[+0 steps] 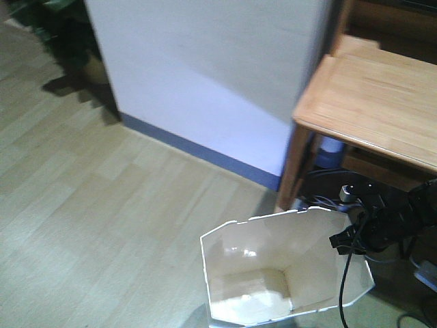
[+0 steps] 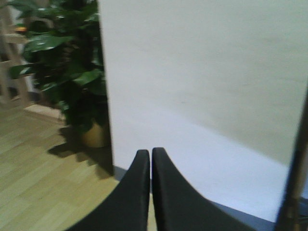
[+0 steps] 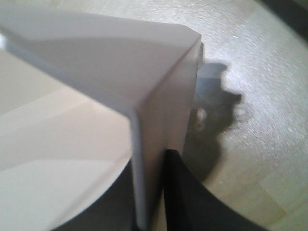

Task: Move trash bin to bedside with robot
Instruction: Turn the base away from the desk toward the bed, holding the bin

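The white faceted trash bin is held above the wooden floor at the bottom of the front view, showing nothing inside. My right gripper, on a black arm with trailing cables, grips the bin's right rim. In the right wrist view the bin's wall runs between the two black fingers of that gripper, which is shut on it. My left gripper is shut with nothing in it and faces a white wall. The bedside is out of view.
A white wall with a blue skirting stands straight ahead. A light wooden desk is at the right, with cables and dark gear beneath it. A leafy potted plant sits left of the wall's corner.
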Available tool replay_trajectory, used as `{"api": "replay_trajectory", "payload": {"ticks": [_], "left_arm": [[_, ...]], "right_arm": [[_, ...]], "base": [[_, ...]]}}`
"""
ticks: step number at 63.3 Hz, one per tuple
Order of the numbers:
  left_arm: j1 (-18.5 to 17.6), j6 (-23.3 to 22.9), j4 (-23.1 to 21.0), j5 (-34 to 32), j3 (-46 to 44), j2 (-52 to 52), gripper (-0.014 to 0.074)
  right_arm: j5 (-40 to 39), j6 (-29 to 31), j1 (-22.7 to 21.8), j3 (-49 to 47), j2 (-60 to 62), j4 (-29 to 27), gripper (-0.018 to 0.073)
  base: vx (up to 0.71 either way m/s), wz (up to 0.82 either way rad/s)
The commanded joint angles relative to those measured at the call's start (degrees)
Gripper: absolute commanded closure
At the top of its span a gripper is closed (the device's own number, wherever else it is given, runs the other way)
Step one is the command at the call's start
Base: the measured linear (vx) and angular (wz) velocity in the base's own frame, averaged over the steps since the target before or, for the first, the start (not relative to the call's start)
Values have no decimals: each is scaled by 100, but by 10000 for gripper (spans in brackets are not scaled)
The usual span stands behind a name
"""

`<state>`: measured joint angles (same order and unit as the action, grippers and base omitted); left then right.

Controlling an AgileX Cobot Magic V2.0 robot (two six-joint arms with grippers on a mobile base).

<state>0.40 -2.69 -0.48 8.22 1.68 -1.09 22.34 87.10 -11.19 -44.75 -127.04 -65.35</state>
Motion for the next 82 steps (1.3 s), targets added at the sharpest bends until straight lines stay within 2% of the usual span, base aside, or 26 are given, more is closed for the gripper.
{"api": "replay_trajectory", "payload": {"ticks": [1,42,82], "left_arm": [[-18,-53,-47,-417,163,-55,602],[-18,-53,-47,-417,163,-55,602],[-18,-53,-47,-417,163,-55,602]], "right_arm": [[971,-41,-8,-53,376,-225,565],[971,-41,-8,-53,376,-225,565],[971,-41,-8,-53,376,-219,565]], "base": [[-7,66],[-5,68],[7,46]]}}
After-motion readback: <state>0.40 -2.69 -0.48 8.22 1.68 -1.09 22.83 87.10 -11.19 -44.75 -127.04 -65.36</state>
